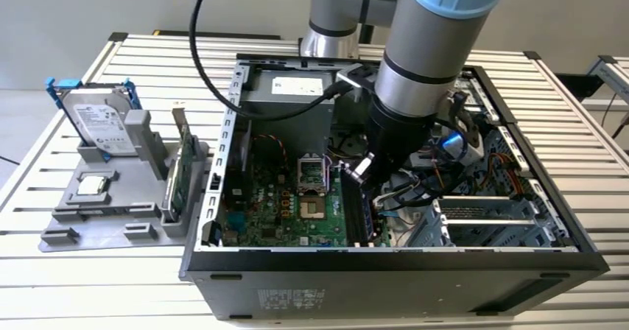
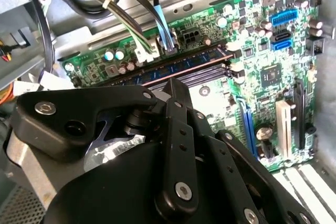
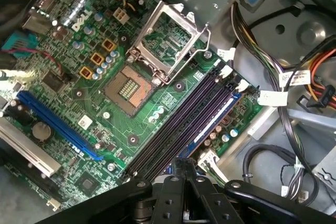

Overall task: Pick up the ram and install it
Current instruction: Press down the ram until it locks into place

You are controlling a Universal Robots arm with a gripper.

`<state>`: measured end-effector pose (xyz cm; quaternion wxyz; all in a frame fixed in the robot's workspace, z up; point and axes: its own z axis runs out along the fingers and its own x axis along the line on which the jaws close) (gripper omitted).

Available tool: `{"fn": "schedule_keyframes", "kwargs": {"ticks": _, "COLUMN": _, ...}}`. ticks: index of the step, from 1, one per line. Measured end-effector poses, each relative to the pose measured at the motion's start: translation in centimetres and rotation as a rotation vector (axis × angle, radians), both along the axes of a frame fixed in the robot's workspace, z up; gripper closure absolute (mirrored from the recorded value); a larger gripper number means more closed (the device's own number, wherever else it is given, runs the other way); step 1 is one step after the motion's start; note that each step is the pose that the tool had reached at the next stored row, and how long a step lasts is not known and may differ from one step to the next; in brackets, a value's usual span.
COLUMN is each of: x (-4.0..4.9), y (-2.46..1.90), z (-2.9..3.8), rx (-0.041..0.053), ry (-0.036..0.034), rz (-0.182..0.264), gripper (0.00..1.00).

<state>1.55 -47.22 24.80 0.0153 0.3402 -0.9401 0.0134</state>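
The end effector (image 2: 176, 85) hangs inside the open computer case (image 1: 393, 260); its fingers are together. Just beyond it, the ram (image 2: 178, 67) stands on edge in the outermost motherboard slot, lengthwise beside the cables. The case sits on a slatted table (image 1: 147, 54).

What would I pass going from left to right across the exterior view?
Hard drive in a blue frame → grey holder → green card → open computer case, with the robot arm reaching into it.
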Motion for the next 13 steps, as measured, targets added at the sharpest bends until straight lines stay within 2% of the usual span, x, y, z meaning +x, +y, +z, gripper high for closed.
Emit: {"fn": "schedule_keyframes", "kwargs": {"ticks": 13, "x": -0.01, "y": 0.0, "z": 0.0, "rx": 0.0, "ry": 0.0, "rz": 0.143, "gripper": 1.0}}
